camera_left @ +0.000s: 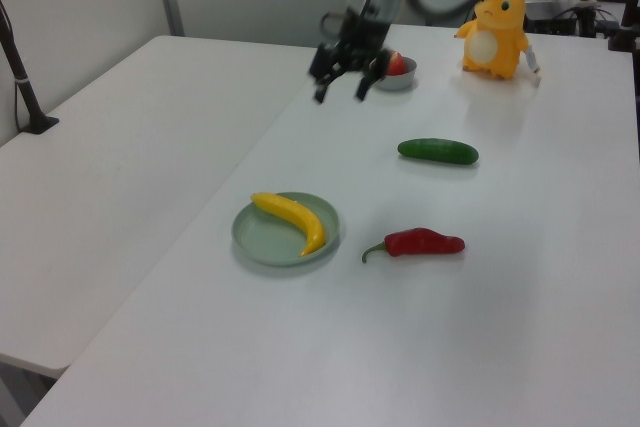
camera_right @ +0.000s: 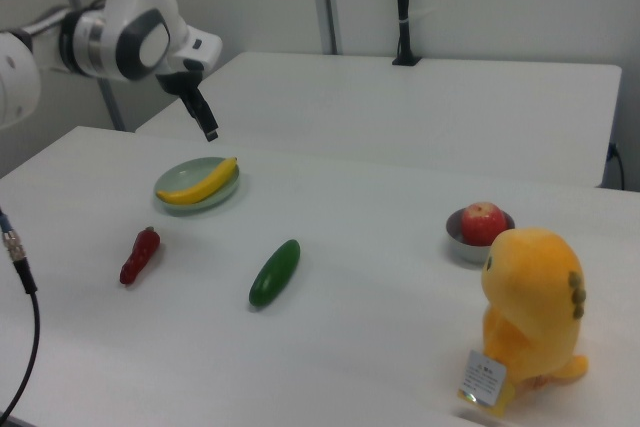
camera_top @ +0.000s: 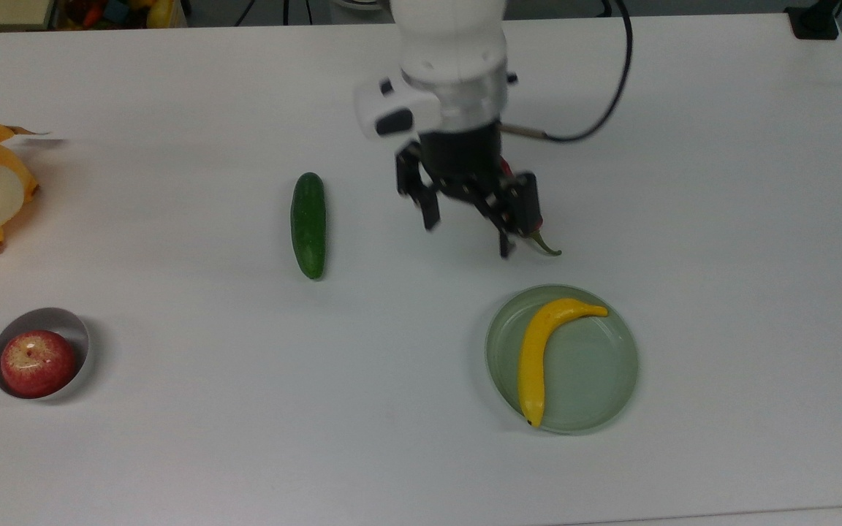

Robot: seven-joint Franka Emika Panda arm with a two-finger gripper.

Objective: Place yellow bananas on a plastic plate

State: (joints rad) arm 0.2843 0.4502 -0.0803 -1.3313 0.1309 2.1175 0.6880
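The white surface (camera_top: 721,219) carries everything, and I read the spread as deliberate: each item sits well apart from the others, so one can be taken without disturbing the rest.

My gripper (camera_top: 468,219) hangs empty above the surface with its two fingers spread wide. In the top view it is toward 11 o'clock from the plastic plate (camera_top: 604,380), well apart from it. With nothing between the fingers, I judge the placing done.

The plate is a pale green, shallow dish with a low rim that should stop the fruit rolling off.

The yellow banana (camera_top: 534,351) lies inside the plate, curving from its stem at 1 o'clock on the rim to its dark tip at 7 o'clock. It is nearly as long as the plate is wide, so both ends reach the rim.

In the top view the cucumber (camera_top: 308,225) lies at 10 o'clock from the plate, and the red chili pepper (camera_left: 425,242) rests just beside the plate in the left view. The plush toy (camera_right: 530,312) and the bowl (camera_top: 70,329) holding an apple (camera_top: 37,363) sit farthest away.
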